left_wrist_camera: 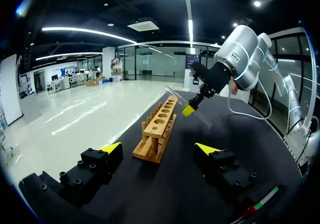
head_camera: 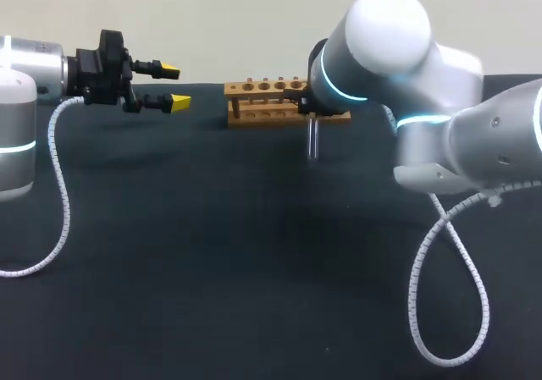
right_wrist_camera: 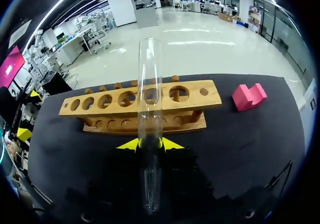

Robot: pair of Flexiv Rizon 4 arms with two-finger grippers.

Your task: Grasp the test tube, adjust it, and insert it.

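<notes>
A clear glass test tube [right_wrist_camera: 150,124] is clamped between the yellow fingertips of my right gripper [right_wrist_camera: 150,144], which is shut on it. In the head view the test tube [head_camera: 312,139] hangs down below the right wrist, just in front of the wooden rack [head_camera: 262,101]. The rack [right_wrist_camera: 110,102], with its row of round holes, lies ahead of the right gripper. My left gripper [head_camera: 174,86] stands open and empty, left of the rack. In the left wrist view the rack [left_wrist_camera: 160,126] lies ahead of the left gripper [left_wrist_camera: 160,149], with the tilted test tube [left_wrist_camera: 200,118] in the right gripper [left_wrist_camera: 192,107] beyond.
A pink block [right_wrist_camera: 248,96] sits on the black table [head_camera: 212,253] just past the rack's right end; the right arm hides it in the head view. White coiled cables hang from both arms over the table's sides.
</notes>
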